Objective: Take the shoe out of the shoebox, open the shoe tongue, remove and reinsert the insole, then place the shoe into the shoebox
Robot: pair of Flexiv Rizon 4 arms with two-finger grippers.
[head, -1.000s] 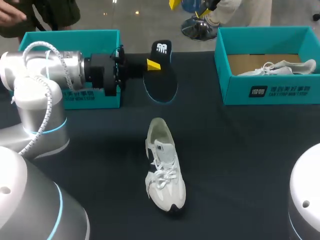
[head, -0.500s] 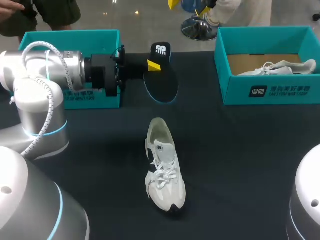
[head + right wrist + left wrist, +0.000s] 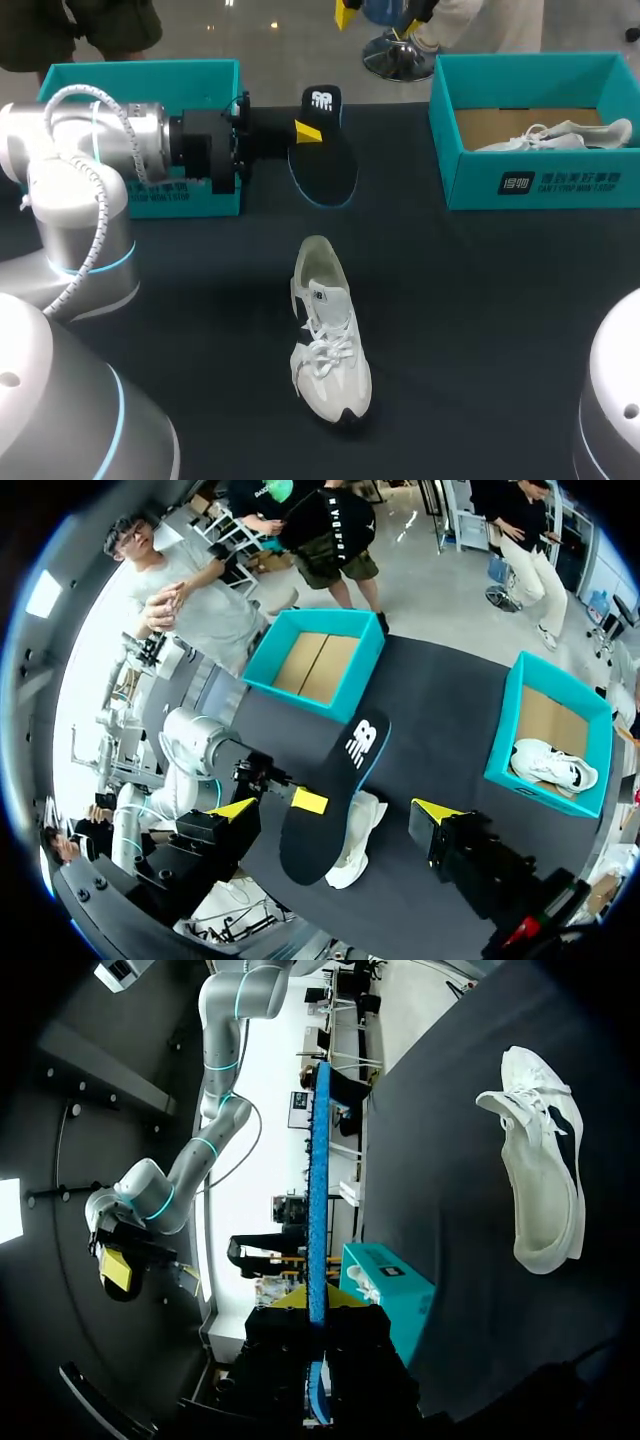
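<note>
On the dark table's middle, outside both boxes, the white sneaker point(image 3: 325, 330) stands on its sole, toe toward the robot and heel opening toward the far edge, with its laces loose. Beyond it, the left arm comes in level from the left, and the left gripper point(image 3: 305, 130) is clamped on the black insole point(image 3: 322, 155). One yellow tip shows on the near face, and the left wrist view has the insole edge-on, squeezed between the two fingers and running out ahead of them. The insole hangs broadside to the head camera, with its white-marked heel end up and its rounded toe end down. Whether that lower end touches the table cannot be told. It sits between the teal shoebox point(image 3: 140, 68) at the far left, just behind the left wrist, and the second teal shoebox point(image 3: 530, 185) at the far right, which holds another white shoe point(image 3: 555, 135) on its cardboard floor. The right gripper point(image 3: 335, 810) hangs high above the table looking down on all of this, its fingers spread wide with nothing in their grasp.
</note>
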